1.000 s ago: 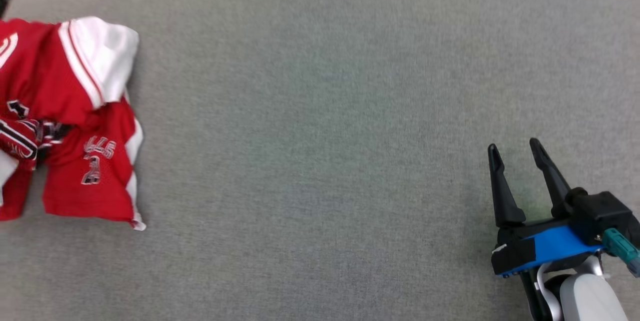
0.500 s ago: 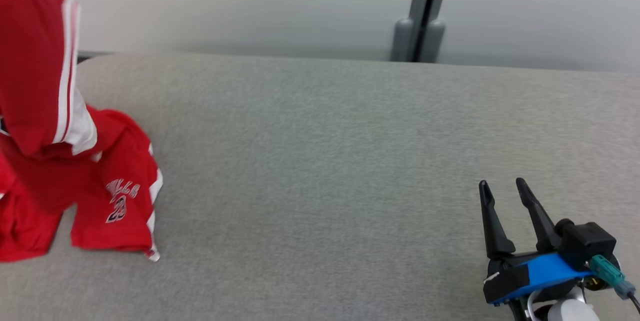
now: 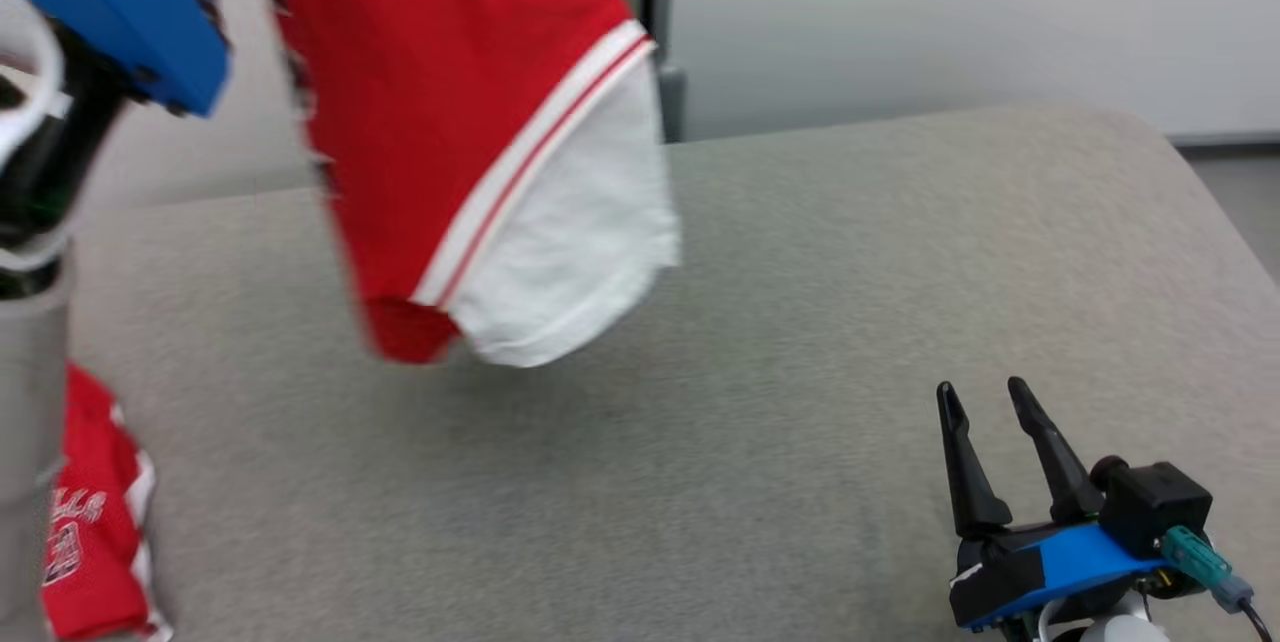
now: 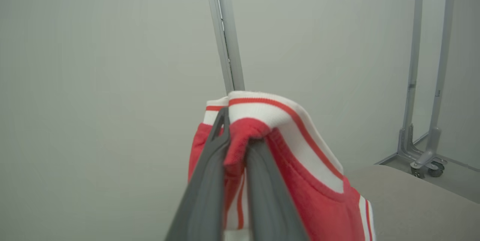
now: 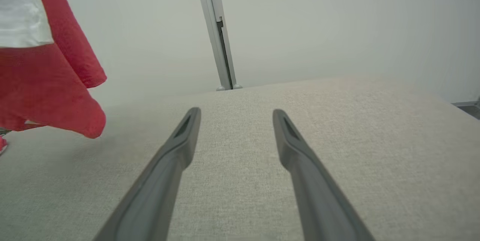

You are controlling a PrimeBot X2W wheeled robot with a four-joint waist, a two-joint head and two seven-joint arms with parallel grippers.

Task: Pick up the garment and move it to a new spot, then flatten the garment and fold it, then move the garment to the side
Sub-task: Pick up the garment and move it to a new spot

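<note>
You will find your left gripper (image 4: 240, 136) closed on the garment (image 3: 450, 122), a red jersey with white trim. In the left wrist view its two fingers pinch a fold of red cloth just under the white ribbed band with the red stripe. The garment hangs in the air over the far left part of the grey padded surface (image 3: 800, 252). Its lowest points, a red corner and a white sleeve, are clear of the pad, with a faint shadow on the pad beneath them. In the head view its left edge is blurred. Your right gripper (image 3: 982, 392) sits low over the near right part of the pad, jaws spread wide with nothing between them, fingers pointing toward the pad's far edge, well apart from the garment. A pair of red shorts (image 3: 90, 542) with white side stripes and lettering lies on the near left part of the pad, partly hidden behind the left arm's pale forearm (image 3: 30, 402). Beyond the pad's far edge a grey metal post (image 3: 645, 12) rises against a pale wall (image 3: 950, 12).
</note>
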